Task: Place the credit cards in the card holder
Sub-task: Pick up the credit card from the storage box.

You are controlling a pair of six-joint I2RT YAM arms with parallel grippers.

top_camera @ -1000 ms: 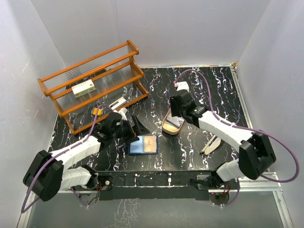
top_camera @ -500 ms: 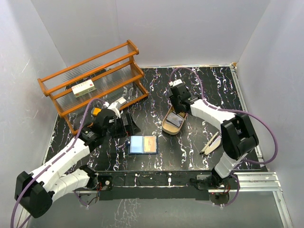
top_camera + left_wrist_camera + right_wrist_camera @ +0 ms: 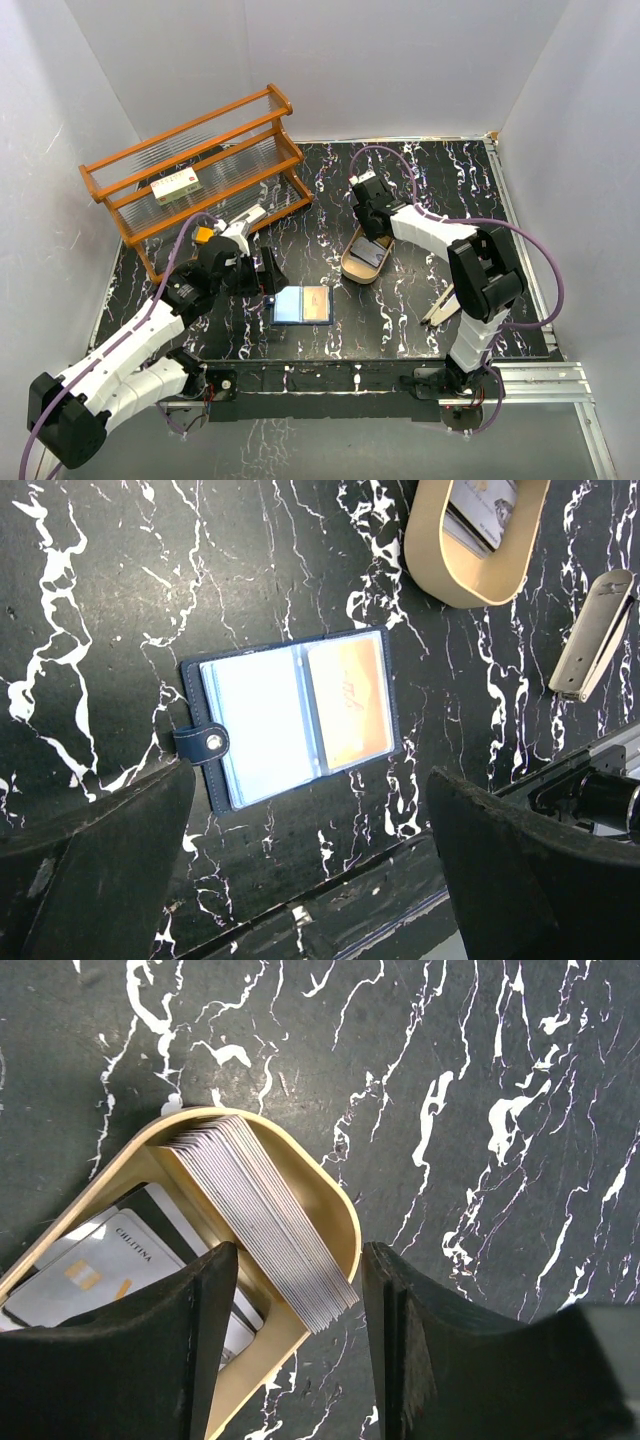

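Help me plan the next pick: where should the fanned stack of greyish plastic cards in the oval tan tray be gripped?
Grip the fanned stack of greyish cards by its raised long edges, coming from above: it leans on edge against the oval tan tray's wall, so only that upper side seems free.

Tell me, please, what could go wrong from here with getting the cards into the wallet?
1. The right claw is open over a tightly packed stack of cards leaning in the tray; closing could pinch several at once or drag the tray.
2. The wallet lies open and unheld, with the open left claw near it, so pushing a card in may slide it.
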